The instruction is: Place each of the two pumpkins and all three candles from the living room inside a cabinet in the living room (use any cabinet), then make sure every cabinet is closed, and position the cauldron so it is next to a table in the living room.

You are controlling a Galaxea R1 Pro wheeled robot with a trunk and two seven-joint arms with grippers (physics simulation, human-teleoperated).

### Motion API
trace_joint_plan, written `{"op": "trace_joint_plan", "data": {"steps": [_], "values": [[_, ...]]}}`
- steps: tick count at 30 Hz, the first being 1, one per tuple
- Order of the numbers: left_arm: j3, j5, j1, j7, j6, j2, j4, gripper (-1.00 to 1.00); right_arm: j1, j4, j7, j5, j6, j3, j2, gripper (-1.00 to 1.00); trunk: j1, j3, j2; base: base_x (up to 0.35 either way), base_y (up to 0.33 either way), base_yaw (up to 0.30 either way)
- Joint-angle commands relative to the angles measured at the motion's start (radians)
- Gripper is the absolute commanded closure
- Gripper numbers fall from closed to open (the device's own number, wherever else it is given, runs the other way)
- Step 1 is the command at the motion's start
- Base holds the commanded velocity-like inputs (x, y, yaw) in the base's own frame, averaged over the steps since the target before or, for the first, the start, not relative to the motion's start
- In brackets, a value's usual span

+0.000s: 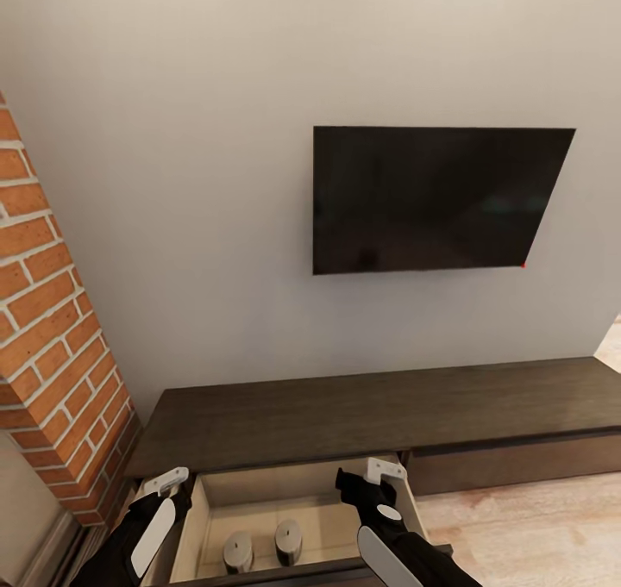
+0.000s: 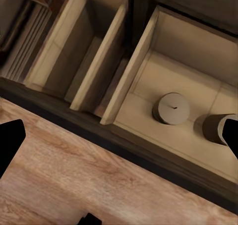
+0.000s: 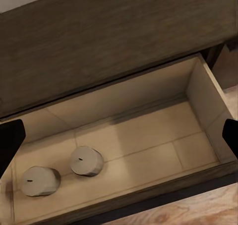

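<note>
The wall (image 1: 216,139) fills most of what's ahead, pale and bare apart from the black television (image 1: 435,197) hung on it at about two o'clock. A red brick column (image 1: 52,346) runs down the nine o'clock side.

Below the screen sits the cabinet (image 1: 371,410), long, low and dark brown, stretching from the bricks off toward three o'clock. Its drawer (image 1: 259,488) at six o'clock stands pulled out, pale wood inside, and a second, narrower pale compartment (image 2: 74,46) lies open beside it toward the brick side. Pale wooden flooring (image 1: 535,527) shows at four o'clock.

The left gripper (image 1: 168,483) hangs over the drawer's left wall at about seven o'clock, and the right gripper (image 1: 379,475) hangs over the drawer's right end at about five o'clock. From each wrist camera the dark fingertips (image 3: 10,140) sit far out at opposite edges of the picture with nothing between them, so both pairs of fingers are spread wide and empty.

Two candles lie inside the open drawer toward its front and left, just beside one another without clearly touching: one candle (image 3: 87,160) stands upright with its wick mark up, and the other candle (image 3: 40,181), nearer the drawer's left wall, stands upright too.
</note>
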Motion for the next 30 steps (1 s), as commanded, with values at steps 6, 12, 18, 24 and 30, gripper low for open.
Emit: {"op": "trace_joint_plan", "data": {"steps": [6, 12, 18, 24, 30], "values": [[-0.001, 0.010, 0.000, 0.007, 0.002, 0.000, -0.002, -1.00, -0.001, -0.002, -0.007, -0.004, 0.001, 0.004, -0.001, -1.00, -0.023, 0.018, 0.041, 0.000, 0.000, 0.000], [-0.001, 0.010, 0.000, 0.007, 0.001, 0.000, -0.002, -1.00, -0.001, -0.002, -0.007, -0.004, 0.001, 0.004, -0.001, -1.00, -0.046, 0.036, 0.083, 0.000, 0.000, 0.000], [-0.001, 0.010, 0.001, 0.007, -0.001, 0.000, -0.002, -1.00, -0.001, 0.025, -0.007, -0.002, 0.001, 0.004, -0.001, -1.00, -0.069, 0.055, 0.125, 0.000, 0.000, 0.000], [-0.001, 0.011, 0.003, 0.007, -0.040, -0.001, -0.002, -1.00, -0.001, 0.048, -0.007, 0.004, 0.001, 0.004, -0.002, -1.00, -0.092, 0.074, 0.167, 0.000, 0.000, 0.000], [-0.001, 0.010, 0.004, 0.007, -0.048, -0.005, -0.002, -1.00, -0.001, 0.051, -0.007, 0.004, -0.023, 0.004, -0.003, -1.00, -0.104, 0.083, 0.188, 0.000, 0.000, 0.023]]}}
